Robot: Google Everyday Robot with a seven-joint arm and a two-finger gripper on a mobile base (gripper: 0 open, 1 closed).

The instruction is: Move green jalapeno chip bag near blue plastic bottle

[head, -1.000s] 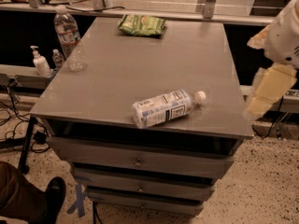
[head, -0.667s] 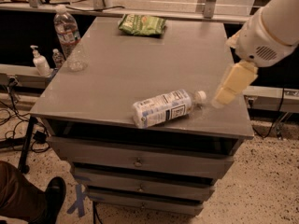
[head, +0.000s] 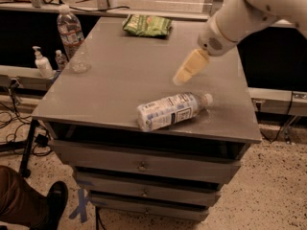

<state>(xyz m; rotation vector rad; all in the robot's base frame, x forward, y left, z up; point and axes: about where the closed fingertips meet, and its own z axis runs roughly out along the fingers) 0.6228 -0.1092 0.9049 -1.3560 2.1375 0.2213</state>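
Gripper (head: 183,74) sits right of centre in the frame, hanging above the grey table top (head: 110,75). It points down and to the left from the white arm (head: 240,13), which comes in from the upper right corner. From here it reads as one cream-coloured wedge, and I cannot tell whether it is open or closed. I see nothing held in it.

Green jalapeno chip bag (head: 147,26) lies flat at the far edge of the table, top centre of the frame. It is well apart from the gripper.

Blue plastic bottle (head: 171,110) lies on its side near the front edge, lower centre. Its white cap points right and slightly up, and its base is toward the lower left. The gripper tip is above and just beyond the bottle's labelled middle, not touching it. Bag and bottle are well apart, with most of the table top between them.

A clear water bottle (head: 70,31) stands upright at the table's far left corner, upper left. A pump dispenser (head: 42,63) stands on a lower ledge left of the table.

Drawers (head: 142,166) are stacked below the table top. A dark shoe (head: 55,201) shows in the lower left corner.
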